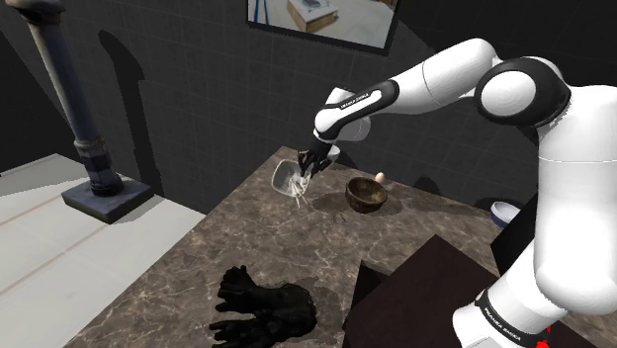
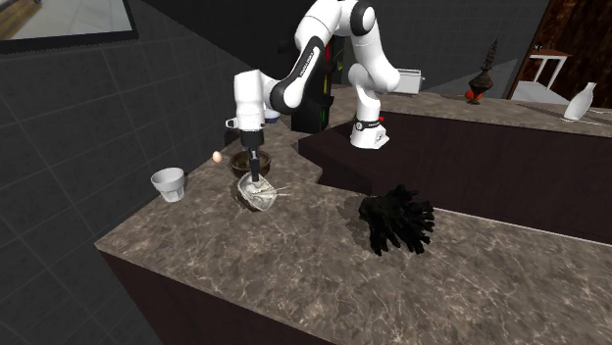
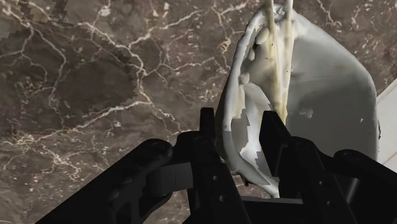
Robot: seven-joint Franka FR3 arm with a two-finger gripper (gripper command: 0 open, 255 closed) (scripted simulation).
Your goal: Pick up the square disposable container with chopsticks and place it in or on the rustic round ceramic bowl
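Pinches, in narrowed black two-finger gripper (image 3: 238, 118), rim of whitish square container (image 3: 324, 89) with pale chopsticks (image 3: 278, 51), at nine o'clock from brown round bowl (image 1: 366, 195), shoulder view.

Shows the container with chopsticks (image 1: 290, 178) left of the bowl (image 1: 365, 195) in the shoulder view, egg (image 1: 380, 177) just behind the bowl. Has a cup (image 2: 169, 183) on the countertop (image 1: 198, 267), left of the container in the second exterior view.

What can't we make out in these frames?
Chopsticks: wrist view, ends cut off by the picture edge.
Container: wrist view, the gripper covers part of its rim.
Bowl: second exterior view, the gripper hides part; contents unclear.
Black lump: shoulder view, too dark to identify.
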